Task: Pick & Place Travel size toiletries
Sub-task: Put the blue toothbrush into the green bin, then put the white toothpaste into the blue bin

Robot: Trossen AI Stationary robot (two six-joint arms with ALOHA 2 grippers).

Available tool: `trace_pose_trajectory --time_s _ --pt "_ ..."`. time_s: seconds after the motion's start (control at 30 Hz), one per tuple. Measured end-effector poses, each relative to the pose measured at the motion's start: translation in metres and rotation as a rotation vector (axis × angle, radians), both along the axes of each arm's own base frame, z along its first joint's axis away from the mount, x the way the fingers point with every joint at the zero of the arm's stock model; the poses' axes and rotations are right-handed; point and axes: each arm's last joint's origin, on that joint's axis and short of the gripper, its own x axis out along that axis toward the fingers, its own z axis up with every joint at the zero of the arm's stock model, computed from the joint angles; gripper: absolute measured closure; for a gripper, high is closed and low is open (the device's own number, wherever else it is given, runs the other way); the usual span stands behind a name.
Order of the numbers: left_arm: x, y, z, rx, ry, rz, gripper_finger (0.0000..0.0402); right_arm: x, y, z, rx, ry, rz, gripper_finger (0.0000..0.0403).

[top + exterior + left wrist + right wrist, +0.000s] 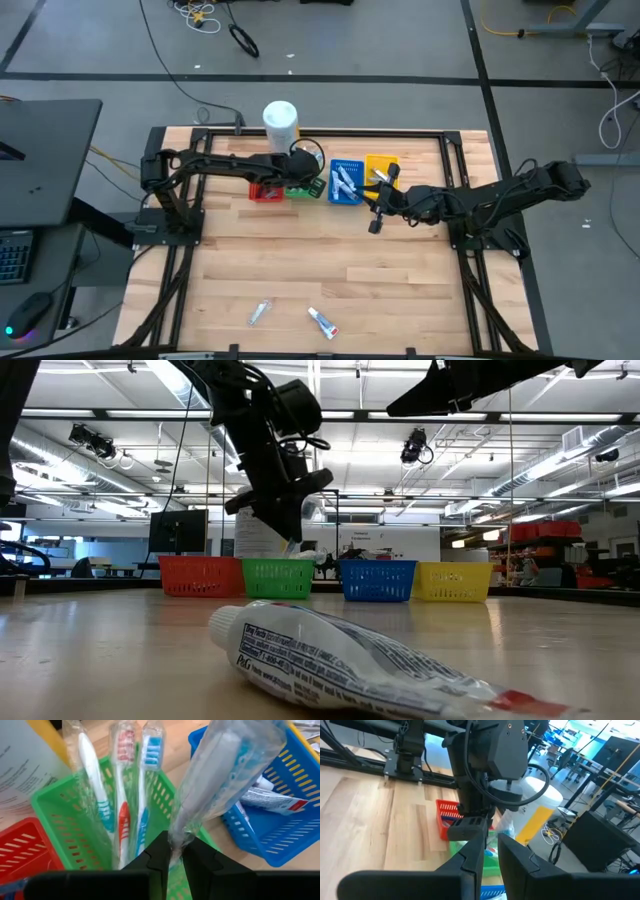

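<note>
Pale wooden planks make up the surface [330, 270], framed by black rails, with a grey workshop floor beyond it. Along the far edge stand four small plastic mesh bins in a row: a red bin [265, 192], a green bin [301, 190], a blue bin [346, 182] and a yellow bin [381, 166]. Just behind the red and green bins stands a large white cylindrical canister [281, 122].

From the left, the left hand [173, 859] reaches over the green bin, its two dark fingers pinching the clear wrapper end of a wrapped toothbrush [220, 785] that sticks up from the fingertips; whether the pinch is loosening cannot be told. Three more plastic-wrapped toothbrushes [120, 795] lie slanted inside the green bin. White tubes [345, 183] lie in the blue bin.

From the right, the right hand [377, 213] hangs just in front of the blue and yellow bins, its fingers slightly apart with nothing between them.

Near the front edge, well apart from the bins, lie a small silvery tube [260, 312] and a white tube with a red end [322, 321]
</note>
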Motion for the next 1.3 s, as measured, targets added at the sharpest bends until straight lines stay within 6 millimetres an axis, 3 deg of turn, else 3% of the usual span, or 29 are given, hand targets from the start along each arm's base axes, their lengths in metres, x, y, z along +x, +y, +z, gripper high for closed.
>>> trace_pose_trajectory --time_s 0.53,0.8,1.0,1.3 --pt "-0.003 0.007 0.000 0.064 0.027 0.038 0.0243 0.000 -0.001 0.000 0.000 0.001 -0.005 0.0341" --pt "0.005 -0.003 0.005 0.079 -0.005 -0.081 0.0230 0.000 -0.001 0.000 0.000 0.001 -0.005 0.0341" --pt "0.015 -0.033 0.014 -0.020 -0.062 -0.240 0.0251 -0.001 -0.002 -0.003 -0.005 0.036 0.005 0.0341" --pt "0.019 -0.121 0.017 -0.062 -0.043 -0.576 0.0266 -0.001 -0.004 -0.009 0.053 0.096 0.107 0.0341"
